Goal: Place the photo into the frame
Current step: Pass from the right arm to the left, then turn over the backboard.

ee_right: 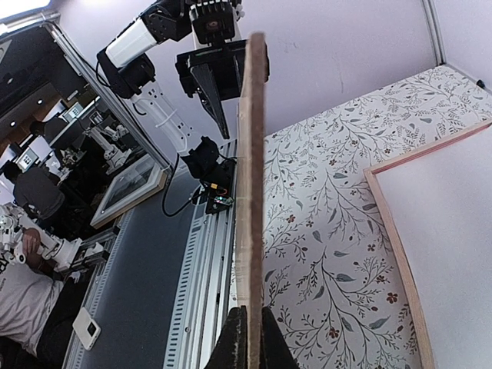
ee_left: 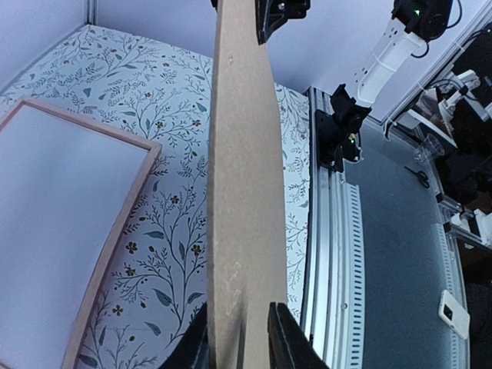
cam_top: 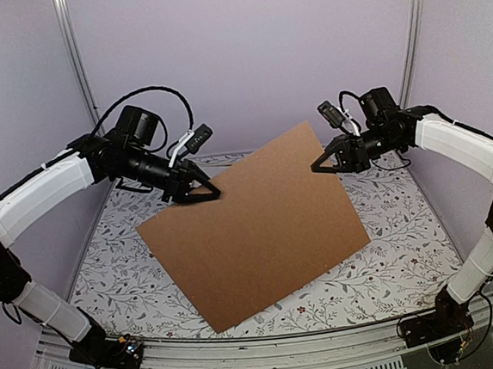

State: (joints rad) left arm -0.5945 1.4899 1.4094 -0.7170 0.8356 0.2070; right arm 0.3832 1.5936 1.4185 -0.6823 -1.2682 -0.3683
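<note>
a plain brown backing board [cam_top: 259,226] hangs tilted in the air above a floral-patterned bench [cam_top: 392,267], between both arms. the left jaws are closing on the board's back edge, and the right jaws are pressed tight on its far right edge. the thin pink frame [ee_left: 118,238] lies flat on the bench beneath the board, with a pale panel inside it.

A: What colour was the board [cam_top: 258,222]?
B: Plain brown. The desk [cam_top: 409,261] was white with grey leafy sprigs and small dark flowers; the frame [ee_left: 117,234] was pale pink.
</note>
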